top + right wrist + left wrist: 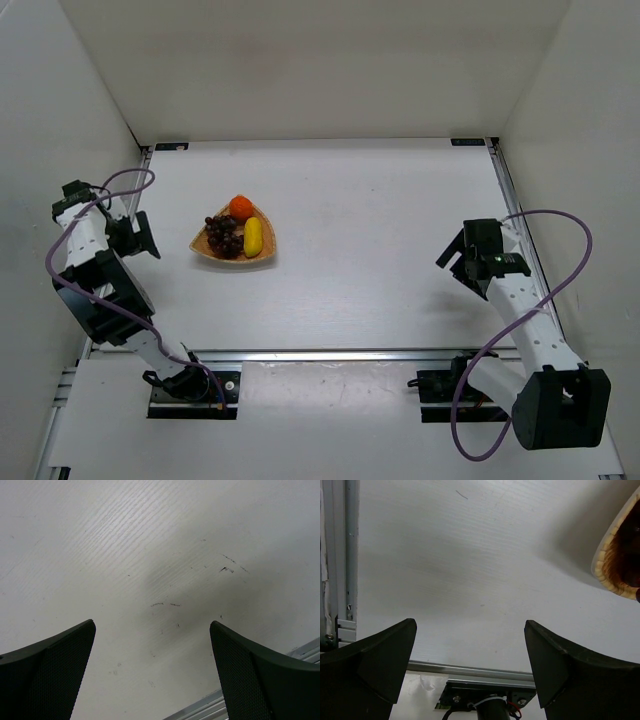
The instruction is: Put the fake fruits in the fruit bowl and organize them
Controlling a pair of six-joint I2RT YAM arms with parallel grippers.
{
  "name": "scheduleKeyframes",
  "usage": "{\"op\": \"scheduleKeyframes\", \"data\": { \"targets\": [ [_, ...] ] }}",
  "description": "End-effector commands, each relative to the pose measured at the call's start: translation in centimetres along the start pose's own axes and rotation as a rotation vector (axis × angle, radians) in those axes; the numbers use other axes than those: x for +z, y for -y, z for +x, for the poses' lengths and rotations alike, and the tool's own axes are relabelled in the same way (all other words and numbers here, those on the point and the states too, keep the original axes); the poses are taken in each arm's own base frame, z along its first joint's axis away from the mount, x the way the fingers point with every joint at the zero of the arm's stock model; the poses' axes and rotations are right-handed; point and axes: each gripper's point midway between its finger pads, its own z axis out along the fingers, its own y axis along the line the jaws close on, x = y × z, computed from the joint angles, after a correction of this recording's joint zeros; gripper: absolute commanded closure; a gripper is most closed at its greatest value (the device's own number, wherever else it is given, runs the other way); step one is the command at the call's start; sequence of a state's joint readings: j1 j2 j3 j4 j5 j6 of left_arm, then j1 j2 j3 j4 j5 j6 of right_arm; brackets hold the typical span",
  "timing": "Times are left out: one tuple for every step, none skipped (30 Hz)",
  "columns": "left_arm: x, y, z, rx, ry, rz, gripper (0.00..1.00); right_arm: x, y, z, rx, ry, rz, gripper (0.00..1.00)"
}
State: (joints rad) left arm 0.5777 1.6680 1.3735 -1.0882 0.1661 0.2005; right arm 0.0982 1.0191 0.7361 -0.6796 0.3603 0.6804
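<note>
The white table (380,250) carries only one cluster of things, left of centre and toward the far half. The two arms are pulled back to opposite sides of it. The left end effector (140,237) hangs near the bowl's left side with its jaws spread wide and nothing between them; its wrist view shows bare table between the fingers and only the bowl's edge at the upper right. The right end effector (455,262) is well apart from everything, over the right side of the table, jaws equally wide and holding nothing. The wooden bowl (200,243) sits flat on the table, its point toward the far side. All three fruits lie inside it: the grapes (224,234) on the left, the yellow fruit (253,237) lying lengthwise along the right side, just beside the grapes, and the orange (240,207) tucked into the pointed end beyond them. No fruit shows on the table outside the bowl. By this look the placing is done and the fruits are neatly grouped, so the task seems essentially complete, with little left beyond parking the arms.
</note>
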Motion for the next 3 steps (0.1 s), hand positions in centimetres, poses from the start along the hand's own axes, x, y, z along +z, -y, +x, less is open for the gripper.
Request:
{"op": "scheduleKeyframes", "data": {
  "targets": [
    [-2.54, 1.56, -1.72, 0.029, 0.118, 0.06, 0.0, 0.27, 0.1, 0.02, -0.005, 0.005, 0.0, 0.01],
    [-2.54, 1.71, -1.76, 0.041, 0.121, 0.07, 0.0, 0.27, 0.1, 0.02, -0.005, 0.005, 0.0, 0.01],
    [-2.54, 1.71, -1.76, 0.041, 0.121, 0.07, 0.0, 0.27, 0.1, 0.02, -0.005, 0.005, 0.0, 0.01]
  ]
}}
